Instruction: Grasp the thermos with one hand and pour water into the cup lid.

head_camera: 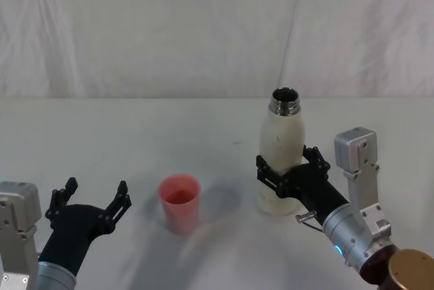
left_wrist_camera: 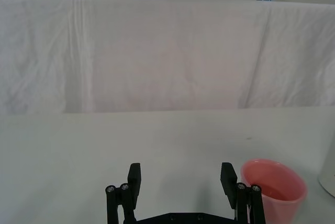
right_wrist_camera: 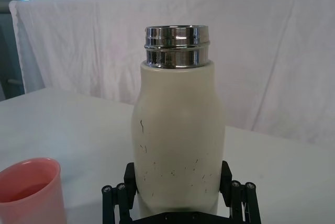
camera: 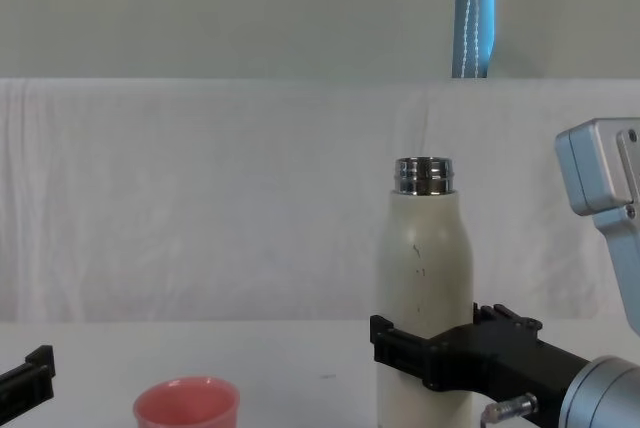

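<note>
The cream-white thermos [head_camera: 283, 134] stands upright on the white table, its steel neck uncapped [right_wrist_camera: 177, 46]. My right gripper [head_camera: 287, 161] straddles its lower body, one black finger on each side, close to the wall [right_wrist_camera: 178, 177]; the jaws are spread wide. The chest view shows the same hold low on the thermos [camera: 423, 248]. The salmon-pink cup lid [head_camera: 180, 198] stands upright to the left of the thermos, a short gap apart [right_wrist_camera: 29, 190]. My left gripper [head_camera: 96, 192] hovers open at the near left, just left of the cup lid [left_wrist_camera: 273, 185], holding nothing.
A white cloth hangs as a backdrop behind the table. A blue vertical strip [camera: 474, 13] shows above the backdrop. Bare table lies behind and between the cup lid and the thermos.
</note>
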### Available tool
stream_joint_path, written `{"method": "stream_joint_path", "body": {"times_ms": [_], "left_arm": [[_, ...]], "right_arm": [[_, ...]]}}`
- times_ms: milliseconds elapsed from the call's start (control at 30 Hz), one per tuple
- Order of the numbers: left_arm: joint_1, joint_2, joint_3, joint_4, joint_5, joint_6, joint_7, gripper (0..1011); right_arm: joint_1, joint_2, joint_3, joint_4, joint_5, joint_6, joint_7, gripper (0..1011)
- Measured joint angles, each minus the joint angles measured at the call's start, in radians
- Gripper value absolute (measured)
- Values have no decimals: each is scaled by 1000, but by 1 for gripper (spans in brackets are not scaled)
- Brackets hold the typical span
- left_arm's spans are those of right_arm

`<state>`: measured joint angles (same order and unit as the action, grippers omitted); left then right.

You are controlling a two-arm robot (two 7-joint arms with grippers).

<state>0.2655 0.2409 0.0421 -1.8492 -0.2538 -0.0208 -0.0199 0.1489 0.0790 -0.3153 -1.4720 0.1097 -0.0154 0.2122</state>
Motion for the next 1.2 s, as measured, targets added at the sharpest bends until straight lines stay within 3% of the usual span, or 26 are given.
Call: {"method": "stream_joint_path", "body": {"times_ms": [1200], "left_arm": [[0,0,0,0,0,0,0,1001]], "right_arm": [[0,7,-2,16,-19,-16,-12,951]]}}
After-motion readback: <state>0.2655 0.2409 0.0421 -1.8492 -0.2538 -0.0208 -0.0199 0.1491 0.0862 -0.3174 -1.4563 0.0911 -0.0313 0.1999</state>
